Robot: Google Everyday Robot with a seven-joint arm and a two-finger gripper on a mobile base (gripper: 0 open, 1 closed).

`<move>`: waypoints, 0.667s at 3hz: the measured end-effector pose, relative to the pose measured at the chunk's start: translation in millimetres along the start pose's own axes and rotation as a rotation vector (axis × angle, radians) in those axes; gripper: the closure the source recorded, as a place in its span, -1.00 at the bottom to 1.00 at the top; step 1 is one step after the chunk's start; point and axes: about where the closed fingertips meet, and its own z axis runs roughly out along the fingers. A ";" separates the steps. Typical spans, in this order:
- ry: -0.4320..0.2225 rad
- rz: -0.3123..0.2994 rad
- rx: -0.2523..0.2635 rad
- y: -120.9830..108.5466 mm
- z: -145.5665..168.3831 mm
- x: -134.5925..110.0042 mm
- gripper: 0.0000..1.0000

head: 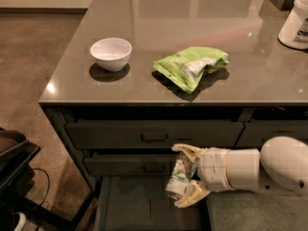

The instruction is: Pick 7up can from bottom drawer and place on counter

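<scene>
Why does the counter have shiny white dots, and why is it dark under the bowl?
Camera view: the glossy counter mirrors lights as bright dots; the bowl and bag cast dark shadows; the gripper, holding the can over the drawer, sits in dimmer light.

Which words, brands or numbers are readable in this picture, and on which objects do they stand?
No text is readable.
7up can, held in the gripper over the bottom drawer: green markings, blurred.
Green snack bag: white label, blurred.
White container: dark print, blurred.
</scene>
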 end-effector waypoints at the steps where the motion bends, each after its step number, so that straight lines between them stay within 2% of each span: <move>1: 0.046 -0.107 0.043 -30.4 -50.3 -45.2 1.00; 2: 0.106 -0.204 0.125 -67.0 -115.4 -83.5 1.00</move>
